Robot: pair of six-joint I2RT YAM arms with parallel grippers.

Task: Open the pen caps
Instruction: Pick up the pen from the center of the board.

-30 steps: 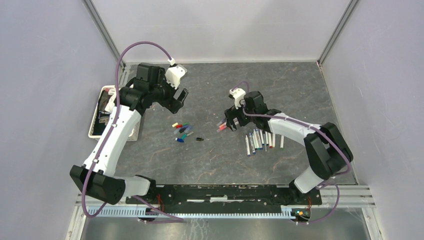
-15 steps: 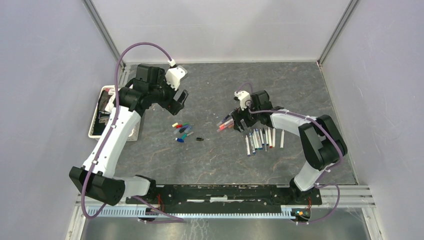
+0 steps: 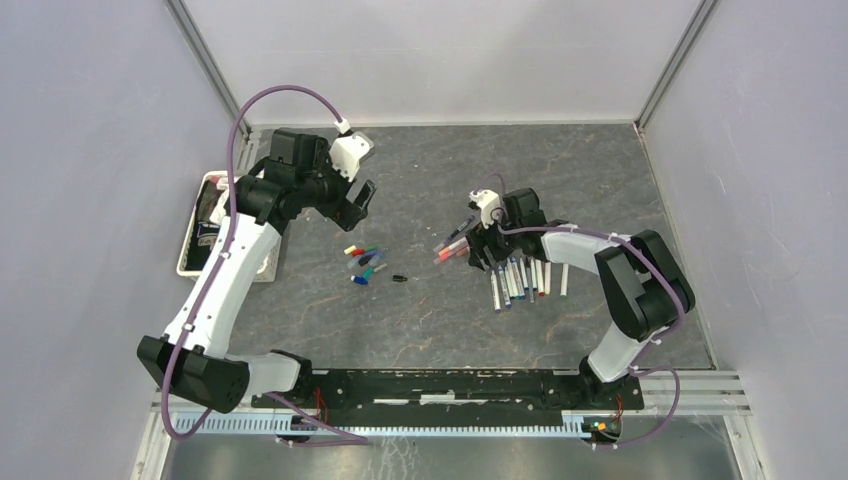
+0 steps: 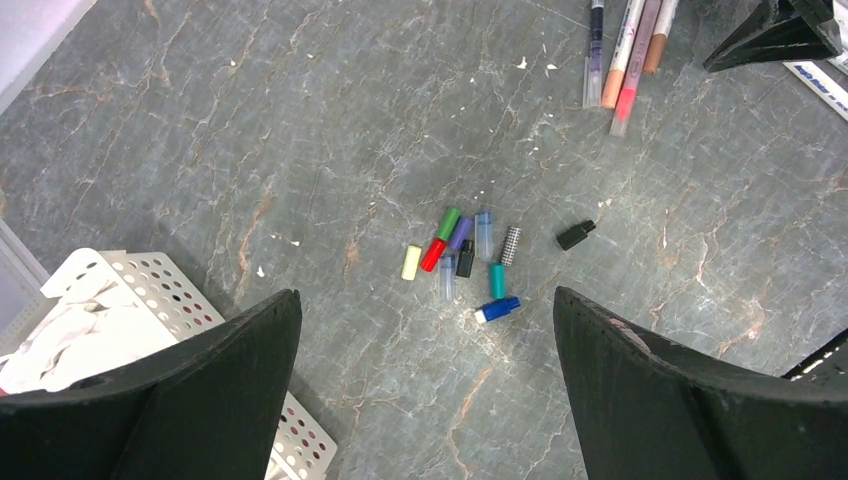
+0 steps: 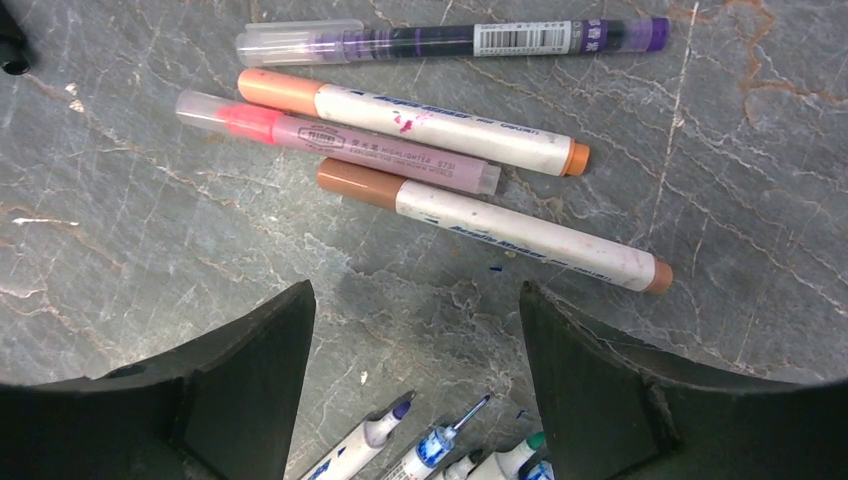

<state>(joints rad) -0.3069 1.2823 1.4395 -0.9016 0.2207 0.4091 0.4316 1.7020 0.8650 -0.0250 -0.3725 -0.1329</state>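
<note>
- Right wrist view: the right gripper [image 5: 412, 320] holds its two dark, wedge-shaped fingers partly apart, with uncapped pen tips showing between them.
- Nearest, at the lower edge of the gap, lie the uncapped pens [image 5: 440, 448]. They have white barrels and bare blue and green tips.
- Beyond the fingertips is a strip of the table [image 5: 120, 250], grey and veined like marble.
- Past that strip, four capped pens [image 5: 400, 150] lie side by side, clear of the fingers.
- Closest is a brown-capped pen [image 5: 500, 225] with a white barrel, then a translucent pink highlighter [image 5: 250, 122].
- Next is an orange-capped pen [image 5: 440, 125], and farthest a purple pen [image 5: 450, 40] under a clear cap.
- Left wrist view: the left gripper [image 4: 425, 310] stands wide and empty above the table.
- The pen caps [image 4: 465, 255] lie in a loose cluster in line with the gap between its fingers. They are small smooth tubes in yellow, red, green, purple, clear, teal and blue, plus one chequered.
- A black cap [image 4: 575, 235] sits slightly apart from the cluster.
- A white perforated basket [image 4: 150, 300] sits beside the left finger.
</note>
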